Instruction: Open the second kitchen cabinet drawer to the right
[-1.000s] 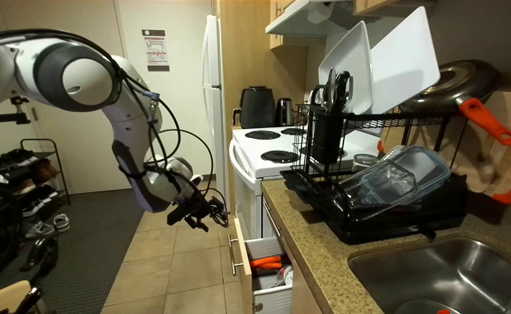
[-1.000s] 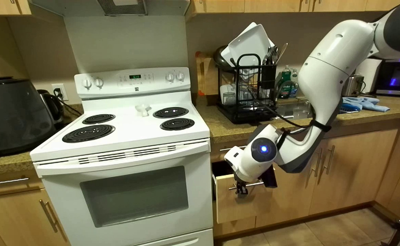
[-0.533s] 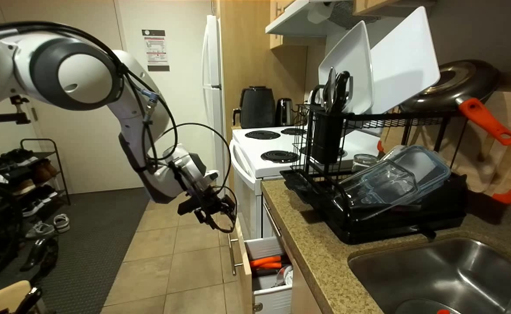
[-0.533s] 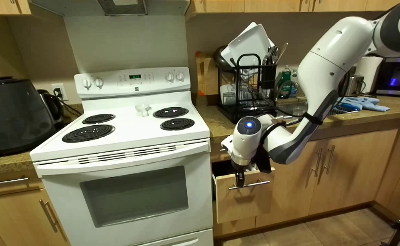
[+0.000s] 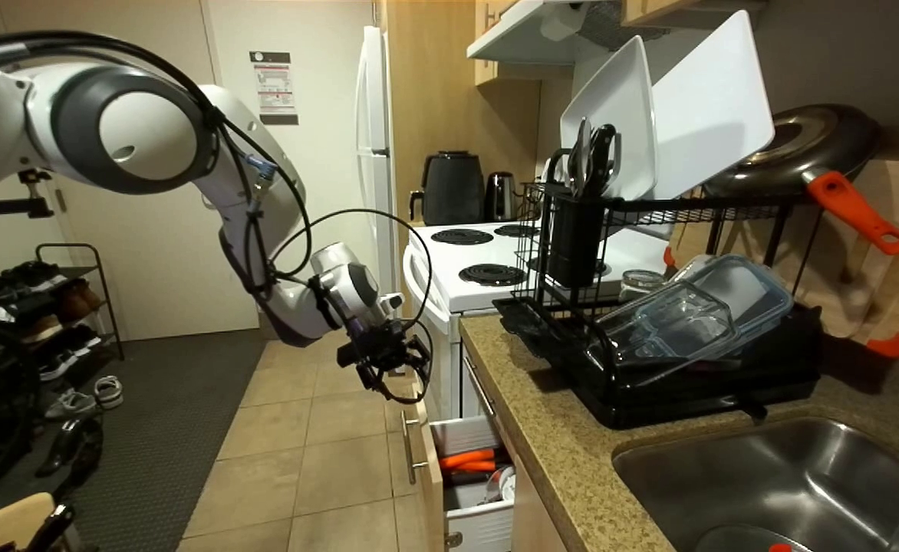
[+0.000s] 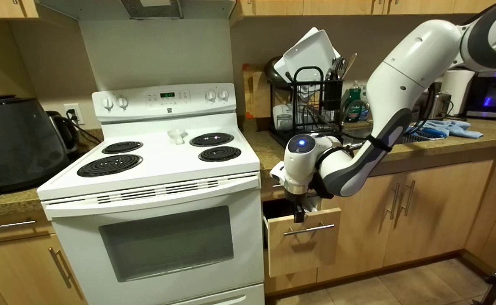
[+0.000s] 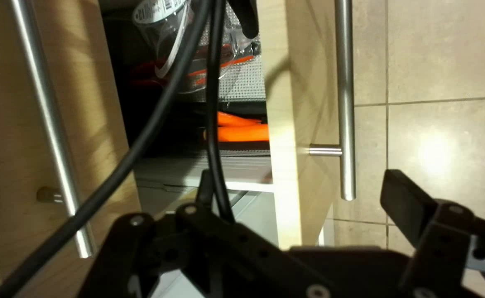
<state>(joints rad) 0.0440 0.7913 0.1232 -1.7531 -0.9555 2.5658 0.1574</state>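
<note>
One drawer (image 6: 305,250) of the cabinet (image 6: 362,237) stands open, just right of the stove (image 6: 163,207) in an exterior view, its front well apart from the cabinet's face. It sits second from the top, under a closed top drawer (image 7: 85,103) and the worktop (image 5: 561,437), so I judge it to be the one meant. How far the main step, the pull, has got is unclear: in both exterior views the inside shows, and the wrist view looks down on orange handles (image 7: 242,133) lying in it. Whether the drawer is out to its stop cannot be told.

The tool (image 7: 304,194) is spread wide and grips nothing. In the wrist view its jaws appear on either side of the drawer's front edge, one on the inner side, one on the outer with floor (image 7: 433,78) behind it; whether either touches the edge is unclear. The bar (image 7: 346,103) on the drawer's outer face is free of the tool.

How much is left is therefore open. To widen the gap, a pull at the bar or the edge would be called for.
</note>
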